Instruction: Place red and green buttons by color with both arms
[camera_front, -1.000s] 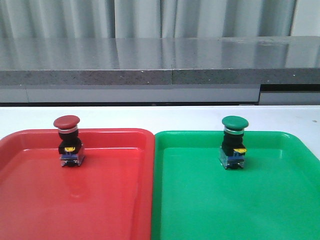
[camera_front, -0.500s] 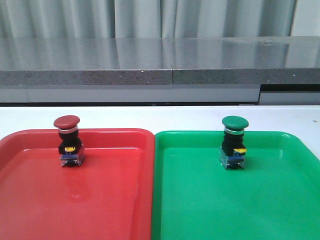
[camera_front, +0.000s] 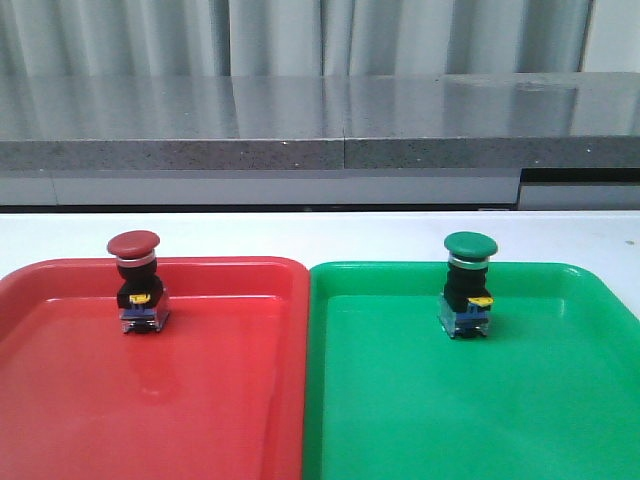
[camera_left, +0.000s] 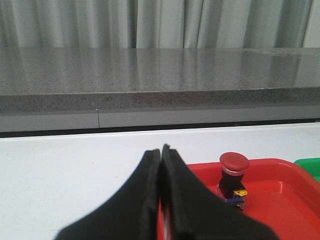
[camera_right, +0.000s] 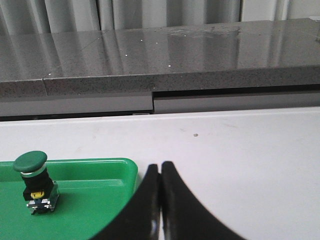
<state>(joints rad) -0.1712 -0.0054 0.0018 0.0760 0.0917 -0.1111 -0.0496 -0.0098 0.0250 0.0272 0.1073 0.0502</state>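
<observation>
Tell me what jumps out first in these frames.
Two bright trays side by side fill the near table: a red tray on the left and a green tray on the right. A red button stands upright near the red tray's far edge, a green button likewise in the green tray.

1. The red tray (camera_front: 230, 400) under my view looked like smooth, glossy plastic, with soft highlights across its floor.
2. The green tray (camera_front: 520, 400) had the same slick plastic sheen.
3. The red button (camera_front: 134, 243) carried a smooth, slightly satin cap over a bright metal-looking collar, a matt black body and a clear bluish plastic base.
4. The green button (camera_front: 470, 244) was built alike, its cap faintly shiny.
5. My left gripper (camera_left: 161, 150) and right gripper (camera_right: 160, 166) showed matt black fingers, pressed together.
6. The table (camera_front: 320, 235) was plain matt white.
7. At twelve o'clock, the grey speckled counter (camera_front: 320, 120) looked like polished stone and reflected the pleated cloth curtain (camera_front: 300, 35).
</observation>
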